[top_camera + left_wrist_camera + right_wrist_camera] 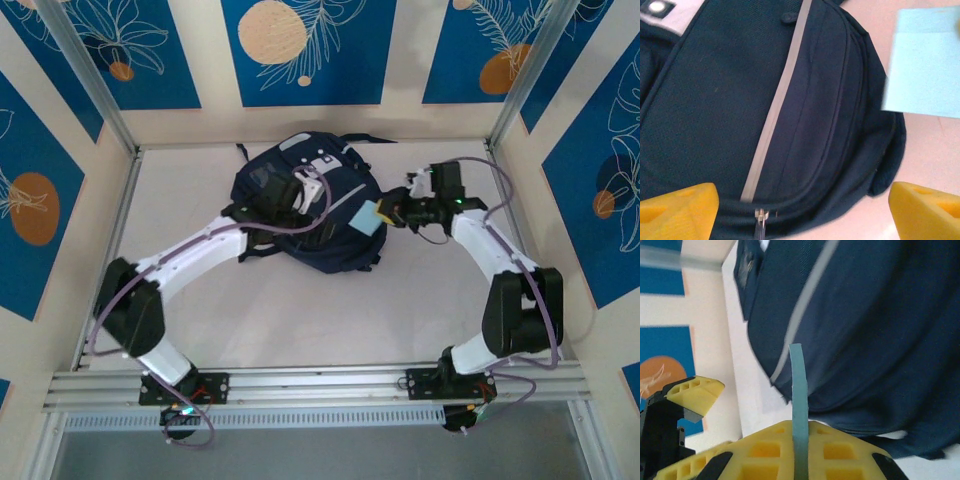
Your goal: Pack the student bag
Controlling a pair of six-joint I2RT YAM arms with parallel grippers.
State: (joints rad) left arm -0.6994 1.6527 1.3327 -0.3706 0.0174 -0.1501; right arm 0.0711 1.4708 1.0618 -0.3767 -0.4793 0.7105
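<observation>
The student bag [310, 215], navy with a grey stripe [775, 115], lies flat in the middle of the table. My left gripper [300, 190] hovers open over its front, yellow fingertips [677, 210] wide apart on either side of a closed zip with its metal pull [760, 216]. My right gripper [395, 212] is at the bag's right side, shut on a thin light-blue pad [367, 217]. That pad [799, 390] stands edge-on between the right gripper's [800, 440] yellow fingers. In the left wrist view the pad [922, 65] hangs just off the bag's edge.
A white tabletop [300, 320] spreads around the bag, fenced by metal rails [110, 110] and blue patterned walls. A dark strap [370, 140] trails behind the bag. The left gripper's yellow finger [695, 392] shows at the left of the right wrist view.
</observation>
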